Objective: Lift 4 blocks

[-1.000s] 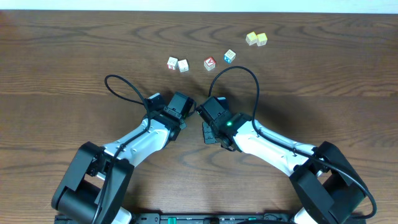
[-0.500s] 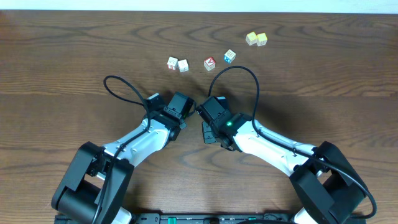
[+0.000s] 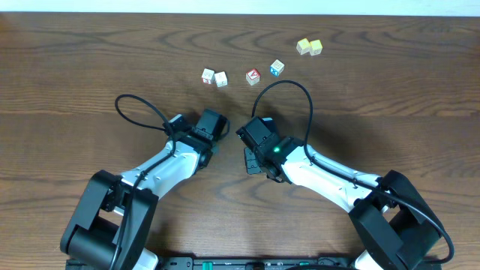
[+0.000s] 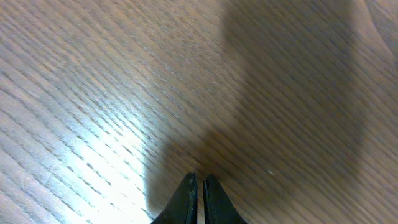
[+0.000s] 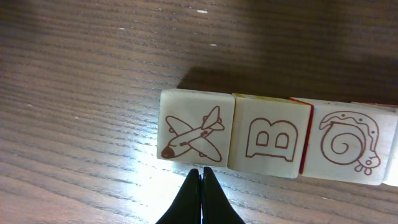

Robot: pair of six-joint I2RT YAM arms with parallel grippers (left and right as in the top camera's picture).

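White blocks (image 5: 269, 138) show their pictures only from right wrist.

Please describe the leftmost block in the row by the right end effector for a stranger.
On the wooden table, a row of white blocks lies just beyond the shut right end effector. The leftmost block bears a brown airplane; its neighbour shows a B.

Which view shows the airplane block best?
Right wrist: the airplane block sits close, drawing facing the camera, at the left end of a touching row beside the B block. Overhead, the right arm hides it; the left wrist shows only table.
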